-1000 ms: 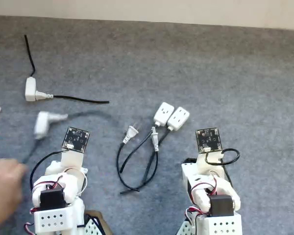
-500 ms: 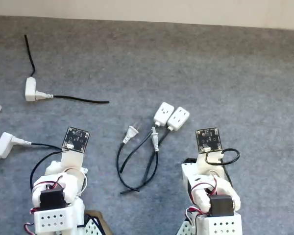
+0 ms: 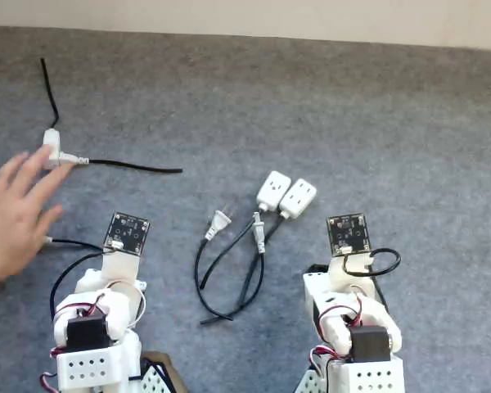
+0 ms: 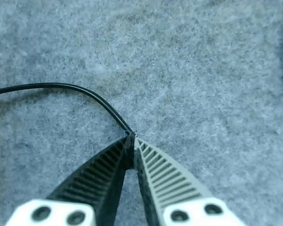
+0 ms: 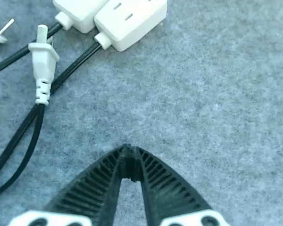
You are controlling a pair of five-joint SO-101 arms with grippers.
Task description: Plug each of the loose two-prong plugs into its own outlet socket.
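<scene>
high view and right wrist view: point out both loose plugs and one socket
plug by the sockets [image 5: 42,59], right wrist view, on its white body.
plug farther off [image 3: 219,221], high view, on its white body.
socket [image 5: 137,21], right wrist view, on its slotted face.

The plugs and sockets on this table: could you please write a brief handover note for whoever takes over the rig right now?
Left pincer: shut; a black cord runs up to its tip, and I cannot tell whether it is pinched.
Right pincer: shut, empty, short of the sockets.
The sockets lie side by side mid-table; first plug and second plug lie loose beside them.
A person's hand is at the table's left, fingertips at a third plug.
Done: nothing plugged in. Left: both plugs.
</scene>
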